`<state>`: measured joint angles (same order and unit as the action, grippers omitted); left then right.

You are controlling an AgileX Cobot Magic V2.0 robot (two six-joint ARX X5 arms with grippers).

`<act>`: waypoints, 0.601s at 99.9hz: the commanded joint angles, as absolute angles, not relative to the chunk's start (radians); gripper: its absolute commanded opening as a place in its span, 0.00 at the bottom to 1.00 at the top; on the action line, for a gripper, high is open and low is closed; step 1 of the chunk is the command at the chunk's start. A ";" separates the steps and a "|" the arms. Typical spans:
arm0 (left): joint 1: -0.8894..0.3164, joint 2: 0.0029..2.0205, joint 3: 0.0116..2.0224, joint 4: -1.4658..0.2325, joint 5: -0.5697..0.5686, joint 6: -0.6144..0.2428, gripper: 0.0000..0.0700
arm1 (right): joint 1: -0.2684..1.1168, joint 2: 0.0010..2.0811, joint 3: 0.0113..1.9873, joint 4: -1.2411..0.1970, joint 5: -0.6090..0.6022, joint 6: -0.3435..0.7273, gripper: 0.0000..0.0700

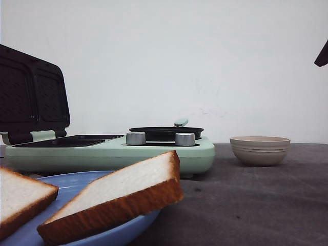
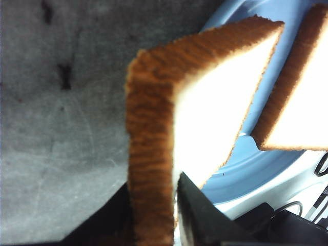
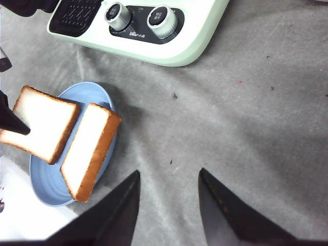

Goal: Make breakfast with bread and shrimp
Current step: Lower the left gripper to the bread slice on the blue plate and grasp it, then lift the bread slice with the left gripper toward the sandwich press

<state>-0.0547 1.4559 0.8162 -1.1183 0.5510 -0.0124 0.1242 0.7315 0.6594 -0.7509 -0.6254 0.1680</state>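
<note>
Grey cloth covers the worktop (image 3: 246, 118), with a plain white wall behind it. At far left the mint-green sandwich maker (image 1: 110, 151) stands with its dark lid (image 1: 33, 95) raised, its ribbed plates bare, two silver knobs (image 3: 163, 19) on the front and a small black pan (image 1: 165, 132) behind them. Nearer the camera sits a blue plate (image 3: 100, 95) with both slices of bread. The left pincer (image 2: 174, 215) is clamped on one bread slice (image 2: 215, 97) by its crust edge, dark fingers (image 2: 197, 210) on either side of it; the wrist view shows this slice lifted and tilted over the plate's rim. The second slice (image 3: 89, 148) rests tilted on the plate, just beside the first. The right pincer (image 3: 166, 202) hangs over bare cloth with its fingers apart, holding nothing. At far right a beige ribbed bowl (image 1: 260, 149) stands well apart from the plate; its contents are hidden by the rim, so no shrimp can be seen.

The step in hand looks like carrying the first slice to the open sandwich maker. Next, the left arm would need to raise the slice clear of the plate, swing it over a ribbed plate, level it and let go.
</note>
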 commanded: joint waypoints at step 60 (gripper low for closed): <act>-0.056 1.318 0.824 -1.075 0.521 -0.007 0.00 | 0.128 0.735 0.673 -0.741 -0.628 0.157 0.31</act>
<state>-0.0555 1.3251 0.8162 -1.0840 0.5304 -0.0128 0.1242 0.7315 0.6594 -0.7509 -0.6250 0.1680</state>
